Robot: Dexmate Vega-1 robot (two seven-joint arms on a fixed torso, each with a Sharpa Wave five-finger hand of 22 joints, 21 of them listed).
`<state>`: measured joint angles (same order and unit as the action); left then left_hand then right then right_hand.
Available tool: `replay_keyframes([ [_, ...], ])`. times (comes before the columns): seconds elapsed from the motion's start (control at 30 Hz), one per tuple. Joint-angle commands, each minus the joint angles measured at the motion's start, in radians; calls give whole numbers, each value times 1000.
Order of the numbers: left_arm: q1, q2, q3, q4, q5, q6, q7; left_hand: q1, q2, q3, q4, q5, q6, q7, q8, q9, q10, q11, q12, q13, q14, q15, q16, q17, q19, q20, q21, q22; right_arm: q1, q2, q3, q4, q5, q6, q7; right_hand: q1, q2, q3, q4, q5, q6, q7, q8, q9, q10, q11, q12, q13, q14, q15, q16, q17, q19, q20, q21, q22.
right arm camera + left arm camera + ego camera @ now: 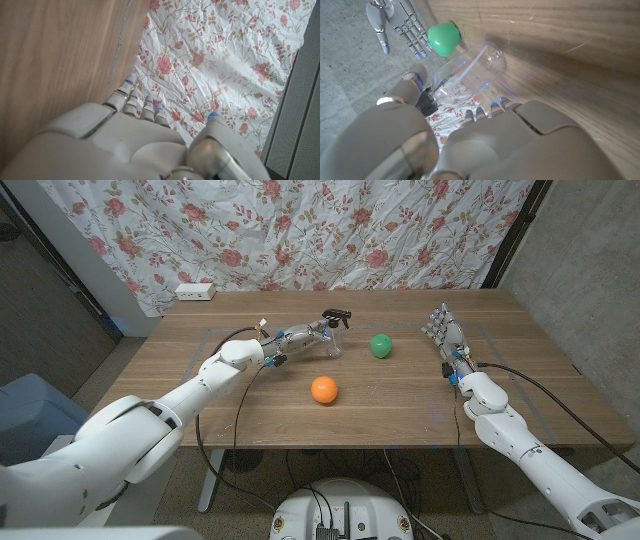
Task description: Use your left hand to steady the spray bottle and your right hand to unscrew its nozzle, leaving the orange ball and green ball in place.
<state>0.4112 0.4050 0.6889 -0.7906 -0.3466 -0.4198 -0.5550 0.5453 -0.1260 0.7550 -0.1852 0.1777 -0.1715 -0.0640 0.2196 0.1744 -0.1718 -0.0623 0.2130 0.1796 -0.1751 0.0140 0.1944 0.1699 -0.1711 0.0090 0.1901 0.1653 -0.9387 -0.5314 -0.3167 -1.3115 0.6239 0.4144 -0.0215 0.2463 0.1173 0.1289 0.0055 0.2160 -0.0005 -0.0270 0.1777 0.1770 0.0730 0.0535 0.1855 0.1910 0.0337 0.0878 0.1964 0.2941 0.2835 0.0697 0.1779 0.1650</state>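
- Left hand (300, 337), seen from the head view, reaches across the wooden table (250, 415) and is open beside the clear spray bottle (326, 338), which stands upright toward the far middle of the tabletop with its black nozzle (337, 316) on top.
- Right hand (443, 335) stands apart at the table's right side, fingers spread and pointing away from the robot, holding nothing.
- Between the two hands sits the green ball (380, 345), just right of the bottle and not touching it; it lies nearer the robot than the straight line from the right hand to the nozzle.
- Nearer the robot, the orange ball (323, 389) rests in front of the bottle, clear of both hands.
- Behind the table hangs a floral curtain (330, 230), and a white power strip (195, 291) lies at the table's far left corner.
- From the left wrist view, the left hand (470, 145) has its fingers (490, 106) and thumb open beside the clear spray bottle (465, 75), the curtain's rose print showing through the plastic.
- Just beyond the bottle in that view is the green ball (444, 39), and past it the right hand (402, 22), its fingers straight and apart.
- From the right wrist view, the right hand (145, 145) shows its palm side, fingers (125, 97) extended side by side with nothing in them, above the table (55, 60) edge with the floral curtain (225, 55) behind.
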Motion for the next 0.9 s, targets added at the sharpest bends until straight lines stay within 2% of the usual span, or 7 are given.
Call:
replay_keyframes([
  [0.03, -28, -46, 8, 99, 5, -47, -1, 18, -4, -5, 1, 3, 1, 12, 13, 3, -26, -11, 7, 2, -70, -18, 8, 2, -80, 3, 8, 2, -18, -6, 9, -13, 6, 7, -5, -9, 1, 7, 1, 4, 0, -3, 6, -1, -7, 0, 5, 0, -2, 7, 4, 1, -1, 7, 7, 2],
  [0.2, -35, -61, 7, 132, 6, -65, 2, 36, -10, -8, 1, 5, 37, 20, 23, 4, 5, -13, 10, 2, -33, -25, 9, 1, -37, -9, 14, 2, -20, -5, 11, -12, 7, 11, -4, -10, 1, 8, 0, 4, 0, -3, 6, -1, -7, 1, 5, 0, -1, 7, 4, 0, -1, 7, 7, 2],
  [0.43, -42, -86, 5, 178, 5, -97, 15, 97, -24, -20, -1, 3, 115, 31, 41, 5, 101, -22, 20, 5, 67, -49, 9, 1, 102, -82, 28, 2, -25, -5, 13, -14, 8, 16, -6, -12, 1, 9, 0, 4, 1, -3, 7, -1, -6, -1, 6, 0, -1, 7, 5, -2, -1, 8, 7, 2],
  [0.73, -50, -117, 2, 233, 0, -127, 23, 146, -27, -31, -2, -2, 147, 36, 45, 6, 154, -19, 24, 7, 136, -55, 11, 2, 197, -95, 34, 1, -40, -7, 20, -25, 10, 19, -15, -13, 2, 10, -1, 4, 2, -3, 8, -1, -4, -1, 7, 0, -1, 10, 6, -4, 1, 13, 8, 2],
  [0.9, -57, -132, 2, 262, 2, -144, 33, 189, -32, -44, -2, -5, 160, 38, 43, 6, 203, -24, 29, 9, 208, -65, 15, 2, 275, -104, 38, 1, -44, -5, 22, -25, 11, 24, -17, -14, 1, 11, -2, 4, 2, -2, 8, -1, -4, -1, 8, 0, 0, 10, 7, -5, 2, 15, 9, 2],
])
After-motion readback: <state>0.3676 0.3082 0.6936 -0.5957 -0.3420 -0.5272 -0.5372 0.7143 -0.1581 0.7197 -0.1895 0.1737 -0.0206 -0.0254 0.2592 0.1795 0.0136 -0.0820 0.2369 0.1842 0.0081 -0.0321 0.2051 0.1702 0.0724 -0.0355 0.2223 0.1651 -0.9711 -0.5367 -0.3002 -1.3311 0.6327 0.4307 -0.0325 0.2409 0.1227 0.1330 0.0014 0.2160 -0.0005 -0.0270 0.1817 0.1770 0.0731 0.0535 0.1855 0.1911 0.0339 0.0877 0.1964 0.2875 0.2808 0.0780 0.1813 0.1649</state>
